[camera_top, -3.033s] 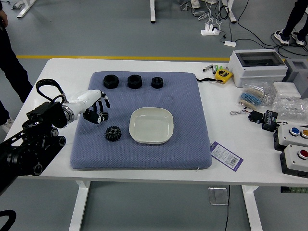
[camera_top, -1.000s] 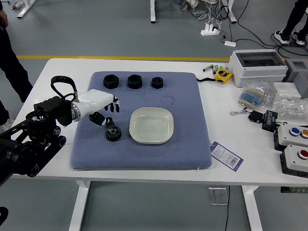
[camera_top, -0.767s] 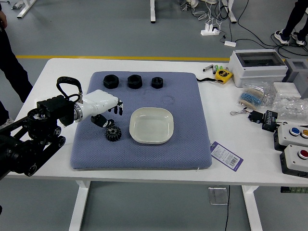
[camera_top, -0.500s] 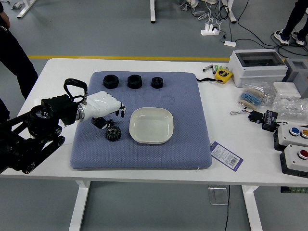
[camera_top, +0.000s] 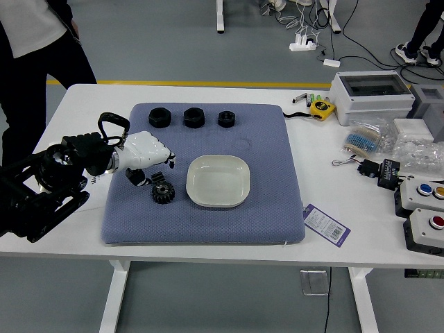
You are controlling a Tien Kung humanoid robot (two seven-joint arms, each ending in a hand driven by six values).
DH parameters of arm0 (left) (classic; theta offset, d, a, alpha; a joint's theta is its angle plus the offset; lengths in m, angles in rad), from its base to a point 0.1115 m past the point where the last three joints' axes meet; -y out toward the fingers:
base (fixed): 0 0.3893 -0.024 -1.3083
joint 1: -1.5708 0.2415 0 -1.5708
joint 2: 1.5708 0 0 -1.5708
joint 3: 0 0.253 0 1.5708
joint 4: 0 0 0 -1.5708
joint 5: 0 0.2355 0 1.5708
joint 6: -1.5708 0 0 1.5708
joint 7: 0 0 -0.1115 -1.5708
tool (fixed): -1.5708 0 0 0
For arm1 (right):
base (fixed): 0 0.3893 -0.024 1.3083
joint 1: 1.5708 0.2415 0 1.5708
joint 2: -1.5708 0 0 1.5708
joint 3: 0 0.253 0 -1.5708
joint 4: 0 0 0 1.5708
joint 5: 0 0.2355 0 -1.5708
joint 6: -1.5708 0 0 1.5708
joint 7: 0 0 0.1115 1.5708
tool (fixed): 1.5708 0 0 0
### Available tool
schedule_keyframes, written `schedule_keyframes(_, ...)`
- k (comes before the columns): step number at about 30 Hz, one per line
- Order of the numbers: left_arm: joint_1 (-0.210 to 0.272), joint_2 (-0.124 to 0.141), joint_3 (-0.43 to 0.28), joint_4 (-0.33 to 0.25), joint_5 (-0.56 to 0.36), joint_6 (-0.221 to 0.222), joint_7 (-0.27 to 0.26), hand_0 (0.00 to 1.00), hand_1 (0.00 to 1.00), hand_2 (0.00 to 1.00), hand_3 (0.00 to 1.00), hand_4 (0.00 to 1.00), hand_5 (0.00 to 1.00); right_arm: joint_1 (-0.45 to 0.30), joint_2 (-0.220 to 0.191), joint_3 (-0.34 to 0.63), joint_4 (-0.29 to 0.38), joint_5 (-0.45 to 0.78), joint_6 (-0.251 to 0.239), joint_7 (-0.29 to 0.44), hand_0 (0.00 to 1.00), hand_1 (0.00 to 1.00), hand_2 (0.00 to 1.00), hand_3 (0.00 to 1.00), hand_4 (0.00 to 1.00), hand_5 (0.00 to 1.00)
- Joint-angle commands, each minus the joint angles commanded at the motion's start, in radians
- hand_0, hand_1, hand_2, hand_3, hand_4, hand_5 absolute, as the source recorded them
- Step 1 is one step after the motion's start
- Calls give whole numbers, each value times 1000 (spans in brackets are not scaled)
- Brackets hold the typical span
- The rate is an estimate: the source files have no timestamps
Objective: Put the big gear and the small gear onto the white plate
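Gear is on the blue mat, just on the near side of the left hand, can't tell if it's the big or small one. Can't make out the other gear, could be behind the hand tbh. Also can't tell if the hand's gripping anything or released. White plate is right of the hand, nothing on it, so I'd call this the first pickup. Next it needs a solid grip, then lift and go right. Person stands beyond the hand, off left.
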Motion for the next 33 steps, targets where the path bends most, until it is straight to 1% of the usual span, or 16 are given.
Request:
schedule_keyframes(5, -6, -3, 11, 13, 0, 13, -9, 656, 708, 758, 751, 782, 2, 2, 0, 0, 0, -1, 0, 0, 660, 651, 730, 598, 792, 723)
schedule_keyframes(7, -10, -6, 17, 27, 0, 20, -18, 656, 708, 758, 751, 782, 2, 4, 0, 2, 1, -5, -1, -1, 660, 651, 730, 598, 792, 723)
schedule_keyframes(8, -12, -6, 19, 31, 0, 22, -20, 636, 703, 754, 715, 788, 2, 5, 0, 2, 1, -5, -1, -1, 660, 650, 730, 597, 792, 725)
schedule_keyframes(13, -18, -13, 34, 56, -2, 38, -33, 636, 703, 754, 715, 788, 2, 7, 0, 4, 1, -10, -2, -2, 660, 650, 730, 597, 792, 725)
schedule_keyframes(14, -19, -15, 37, 62, -4, 42, -36, 639, 696, 742, 676, 782, 2, 8, 0, 4, 1, -11, -2, -3, 660, 650, 730, 597, 792, 727)
schedule_keyframes(15, -21, -17, 42, 70, -7, 51, -41, 639, 696, 742, 676, 782, 2, 8, 0, 4, 1, -11, -2, -2, 660, 650, 730, 597, 792, 727)
schedule_keyframes(19, -23, -20, 51, 84, -15, 64, -53, 639, 696, 742, 676, 782, 2, 9, 0, 4, 1, -10, -2, -2, 660, 650, 730, 597, 792, 727)
schedule_keyframes(20, -23, -20, 53, 86, -16, 66, -54, 625, 619, 673, 600, 756, 2, 9, 0, 4, 1, -10, -2, -2, 659, 649, 729, 596, 792, 727)
schedule_keyframes(25, -28, -30, 64, 110, -23, 91, -71, 625, 619, 673, 600, 756, 2, 11, 0, 6, 2, -14, -2, -3, 659, 649, 729, 596, 792, 727)
schedule_keyframes(26, -29, -31, 65, 113, -24, 94, -73, 613, 585, 630, 580, 740, 2, 12, 0, 6, 2, -15, -2, -3, 660, 649, 729, 595, 791, 727)
schedule_keyframes(31, -35, -36, 84, 134, -31, 108, -82, 613, 585, 630, 580, 740, 2, 14, 0, 6, 2, -16, -2, -4, 660, 649, 729, 595, 791, 727)
schedule_keyframes(32, -36, -37, 87, 139, -33, 110, -83, 603, 561, 600, 574, 728, 2, 14, 0, 6, 2, -17, -2, -4, 659, 650, 729, 594, 791, 726)
schedule_keyframes(33, -36, -38, 88, 143, -34, 110, -83, 603, 561, 600, 574, 728, 2, 14, 0, 7, 2, -18, -2, -4, 659, 650, 729, 594, 791, 726)
